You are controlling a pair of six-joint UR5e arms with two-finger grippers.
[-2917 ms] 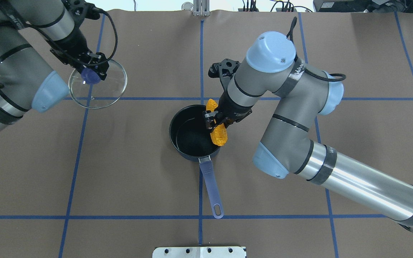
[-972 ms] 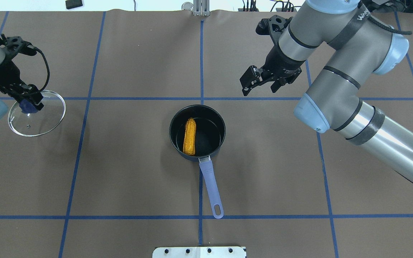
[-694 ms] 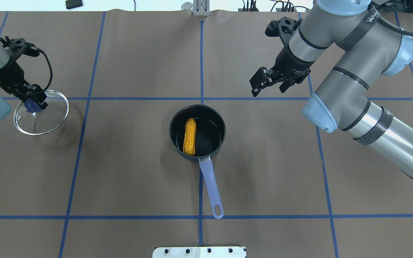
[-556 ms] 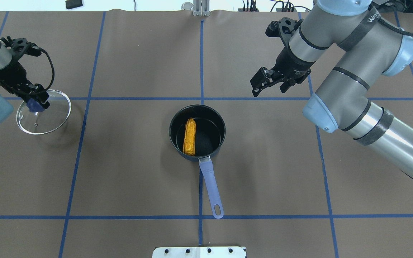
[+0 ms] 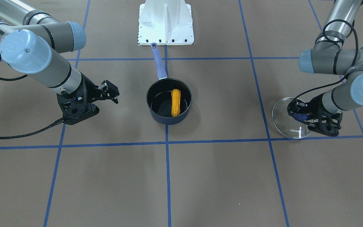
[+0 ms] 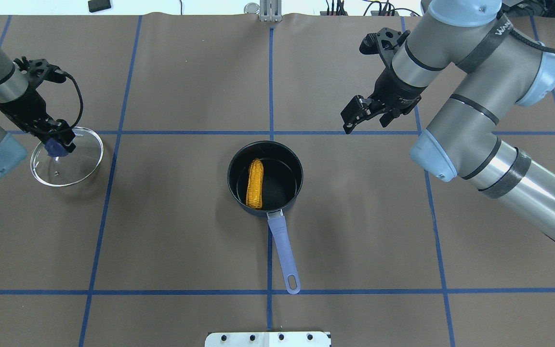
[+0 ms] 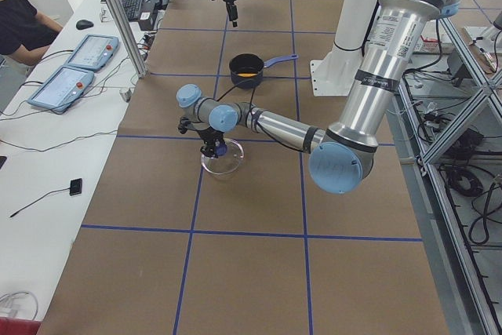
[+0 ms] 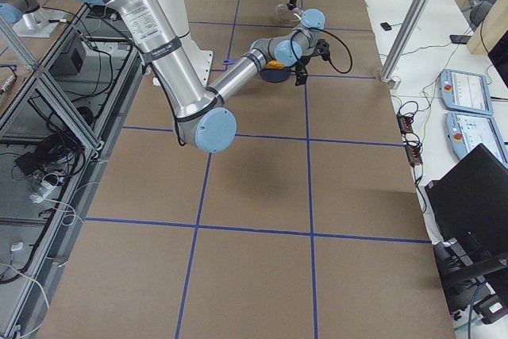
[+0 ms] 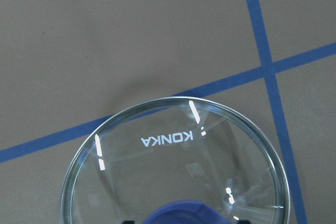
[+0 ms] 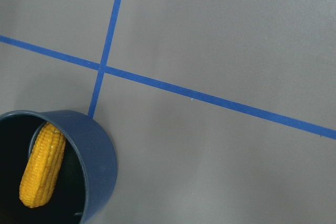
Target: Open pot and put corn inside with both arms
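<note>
One step remains: the left hand (image 6: 58,144), clamped on the lid (image 6: 77,161), should gently lower it flat (right hand (image 6: 362,115) spread, empty).

Corn in, lid carried off
You'll see the corn (image 6: 255,183) has left the right gripper (image 6: 360,120) and lies inside the pot (image 6: 258,210); that gripper, jaws apart, has pulled away to the far right, and the left gripper (image 6: 58,146) has carried the lid (image 6: 82,161) well out to the left.
</note>
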